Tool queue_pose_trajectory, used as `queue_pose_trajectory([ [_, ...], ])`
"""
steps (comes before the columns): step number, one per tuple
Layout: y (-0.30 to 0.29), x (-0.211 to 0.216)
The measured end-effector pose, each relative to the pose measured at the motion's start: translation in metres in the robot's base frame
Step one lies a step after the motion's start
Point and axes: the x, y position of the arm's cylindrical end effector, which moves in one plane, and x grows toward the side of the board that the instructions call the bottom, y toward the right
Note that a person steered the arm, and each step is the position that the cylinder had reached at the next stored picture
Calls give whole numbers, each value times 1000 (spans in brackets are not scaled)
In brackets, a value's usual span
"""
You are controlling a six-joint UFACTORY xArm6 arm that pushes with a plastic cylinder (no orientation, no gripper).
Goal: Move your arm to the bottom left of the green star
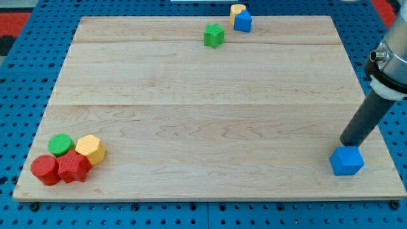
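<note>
The green star (214, 35) lies near the board's top edge, a little right of centre. My tip (347, 144) is far from it, at the view's lower right, just above and touching or almost touching a blue cube (347, 161). The dark rod slants up to the right from the tip to the arm's grey body (389, 60). The star is well up and to the left of the tip.
A yellow block (237, 9) and a blue block (243, 21) sit together just right of the green star. At the bottom left a green cylinder (61, 145), a yellow hexagon (91, 149), a red cylinder (45, 169) and a red star (74, 167) are clustered.
</note>
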Motion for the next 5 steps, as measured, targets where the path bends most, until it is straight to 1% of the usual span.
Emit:
queue_pose_trajectory([
  [1,-3,-41],
  [2,-43,-88],
  [3,-102,-118],
  [4,-196,-118],
  [5,-279,-158],
])
